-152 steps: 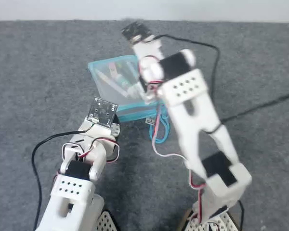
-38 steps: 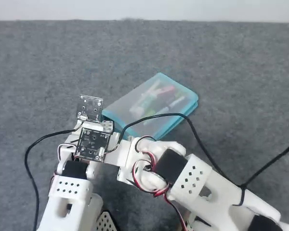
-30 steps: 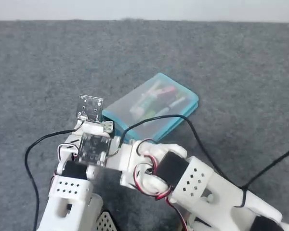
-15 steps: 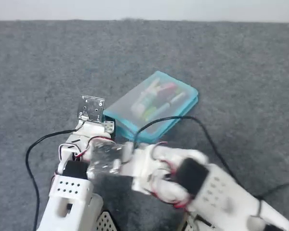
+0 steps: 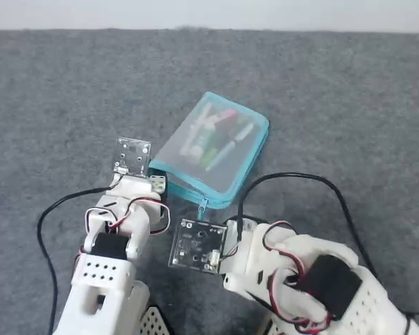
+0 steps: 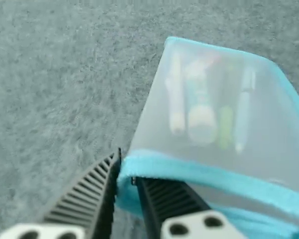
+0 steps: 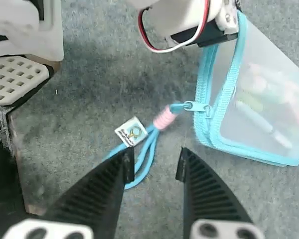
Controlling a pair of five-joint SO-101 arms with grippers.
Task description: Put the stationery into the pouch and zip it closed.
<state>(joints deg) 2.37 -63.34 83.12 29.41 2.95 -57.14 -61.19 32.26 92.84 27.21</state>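
The pouch (image 5: 213,150) lies flat on the grey counter (image 5: 349,91), with pens (image 6: 204,114) showing through its clear face. The left jaws are clenched on its blue-edged near corner. The right jaws stand parted over the zip's cord pull (image 7: 144,144), which trails on the counter just beside the pouch.

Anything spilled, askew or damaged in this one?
Nothing stands out. The stationery sits inside the pouch; the left gripper pinches the pouch's corner, and the zipper cord trails on the carpet below the open right gripper.
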